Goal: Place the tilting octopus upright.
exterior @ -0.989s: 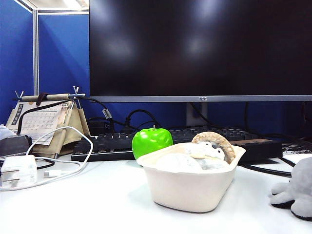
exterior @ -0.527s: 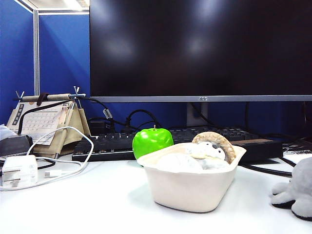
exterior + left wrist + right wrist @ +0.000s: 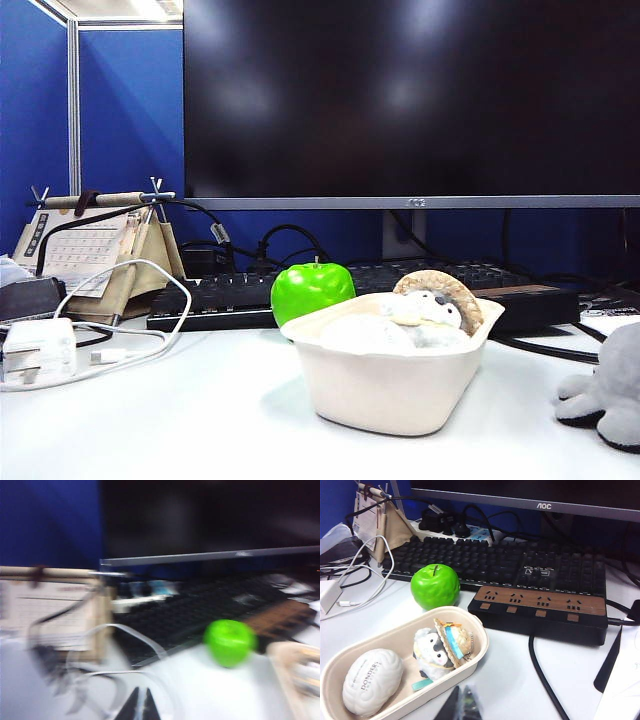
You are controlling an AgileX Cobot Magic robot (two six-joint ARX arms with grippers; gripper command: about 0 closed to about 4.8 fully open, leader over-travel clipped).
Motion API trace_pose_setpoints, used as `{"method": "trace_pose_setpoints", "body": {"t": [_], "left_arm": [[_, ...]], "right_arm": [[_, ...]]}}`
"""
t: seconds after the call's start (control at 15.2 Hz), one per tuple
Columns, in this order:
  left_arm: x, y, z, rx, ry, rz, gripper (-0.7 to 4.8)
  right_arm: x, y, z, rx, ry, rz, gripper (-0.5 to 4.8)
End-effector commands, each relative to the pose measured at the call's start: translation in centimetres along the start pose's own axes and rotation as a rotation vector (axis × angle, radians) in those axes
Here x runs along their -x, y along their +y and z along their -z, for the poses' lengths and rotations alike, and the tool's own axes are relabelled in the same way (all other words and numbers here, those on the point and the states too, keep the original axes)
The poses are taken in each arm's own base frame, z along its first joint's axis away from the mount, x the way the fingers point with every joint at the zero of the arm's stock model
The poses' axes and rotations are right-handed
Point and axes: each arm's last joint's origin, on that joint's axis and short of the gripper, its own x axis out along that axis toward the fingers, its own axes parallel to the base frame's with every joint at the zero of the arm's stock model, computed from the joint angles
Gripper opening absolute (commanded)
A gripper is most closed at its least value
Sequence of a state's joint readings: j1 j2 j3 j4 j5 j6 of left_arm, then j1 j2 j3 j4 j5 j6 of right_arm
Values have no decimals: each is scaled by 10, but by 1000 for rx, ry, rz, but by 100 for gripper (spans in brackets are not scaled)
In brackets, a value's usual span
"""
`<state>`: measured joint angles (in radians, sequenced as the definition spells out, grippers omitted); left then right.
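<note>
I see nothing moved on the table, octopus [image 3: 612, 392] untouched at far right; left gripper [image 3: 140, 706] and right gripper [image 3: 461, 703] both closed, empty.

A grey plush octopus [image 3: 612, 398] lies at the table's right edge, near the cream tub [image 3: 390, 385] and green apple [image 3: 311, 290].

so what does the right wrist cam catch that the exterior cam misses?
Right wrist only: the shut right gripper low in frame, the white brain-shaped toy in the tray, and the power strip's wooden top.
Exterior only: the grey octopus at the right edge, and the desk calendar's face.
Both: green apple, plush toy, keyboard, monitor. The shut left gripper appears in neither.
</note>
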<state>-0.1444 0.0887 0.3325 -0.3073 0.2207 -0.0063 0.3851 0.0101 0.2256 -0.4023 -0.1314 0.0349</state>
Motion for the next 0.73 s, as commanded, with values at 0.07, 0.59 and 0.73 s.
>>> {"method": "trace_pose_setpoints", "body": {"t": [0.07,0.59,0.73], "left_arm": [[-4,5,7,-8,-16,-119,-5],[-24,9,49,65,-82,-113,-6],[-26,10,54,70,-67,-113,-6]], "right_arm": [[1,0,-2,4,-13,-1,8],[1,0,-2,4,-13,-1,8],[1,0,-2,4,-13,-1,8]]}}
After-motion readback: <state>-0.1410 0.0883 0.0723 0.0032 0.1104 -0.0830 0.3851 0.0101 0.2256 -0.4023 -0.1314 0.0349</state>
